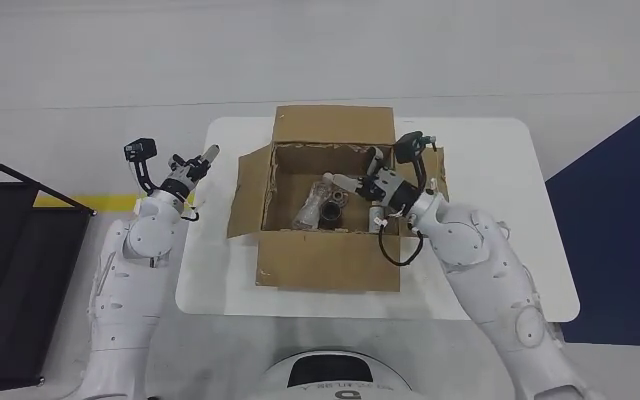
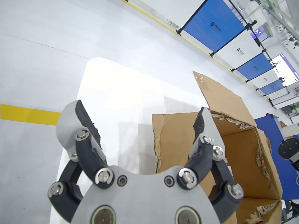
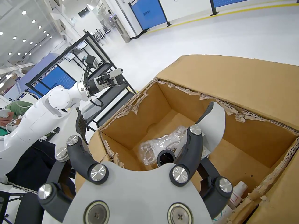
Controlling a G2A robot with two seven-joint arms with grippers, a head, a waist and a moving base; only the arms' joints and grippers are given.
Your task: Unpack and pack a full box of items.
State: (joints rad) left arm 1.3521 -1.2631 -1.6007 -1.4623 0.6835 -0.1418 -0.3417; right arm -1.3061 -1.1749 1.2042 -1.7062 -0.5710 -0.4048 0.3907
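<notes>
An open cardboard box (image 1: pixel 330 125) stands on the white table (image 1: pixel 490 180), flaps folded out. Inside lie items wrapped in clear plastic (image 1: pixel 318 205) and a small white bottle (image 1: pixel 377 216). My right gripper (image 1: pixel 352 180) hangs open over the box's right half, nothing between its fingers. In the right wrist view the right gripper (image 3: pixel 149 115) is above the plastic-wrapped item (image 3: pixel 158 146), a black round part (image 3: pixel 166 158) and the bottle (image 3: pixel 236 193). My left gripper (image 1: pixel 205 157) is held open off the table's left edge. In the left wrist view the left gripper (image 2: pixel 140 115) faces the tabletop left of the box (image 2: pixel 233 138).
A dark rack (image 1: pixel 20 230) stands on the floor left of the table. A yellow floor line (image 2: pixel 28 114) runs up to the table's left edge. Bare tabletop (image 1: pixel 500 250) lies right of the box. Blue and white partition panels (image 2: pixel 210 24) stand far behind.
</notes>
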